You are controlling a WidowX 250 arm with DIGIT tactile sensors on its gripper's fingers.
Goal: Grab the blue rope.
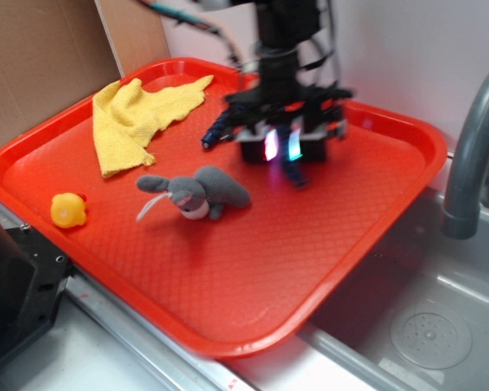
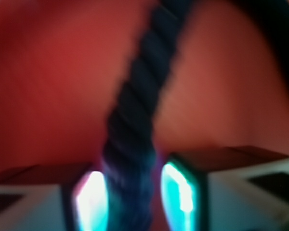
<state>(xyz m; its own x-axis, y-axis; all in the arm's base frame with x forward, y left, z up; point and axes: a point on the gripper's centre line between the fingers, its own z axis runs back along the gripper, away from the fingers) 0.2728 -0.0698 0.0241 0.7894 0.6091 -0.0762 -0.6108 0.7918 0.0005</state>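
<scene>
Wrist view shows our gripper (image 2: 135, 197) with the blue rope (image 2: 135, 115) between its lit pads (image 2: 180, 187), narrow but perhaps not clamped; we squeeze firmly before lifting

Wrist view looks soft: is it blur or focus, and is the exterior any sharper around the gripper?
Wrist view: the blue rope and the glowing fingers are smeared, too close for focus. Exterior view: the gripper is motion-blurred; the grey plush toy and red tray stay fairly crisp.

- Exterior view: raised, angled down, set back from the hand (image 1: 283, 145).
- Wrist view: behind the hand (image 2: 135, 192), close; shares rope (image 2: 135, 115) and tray (image 2: 48, 96).
</scene>
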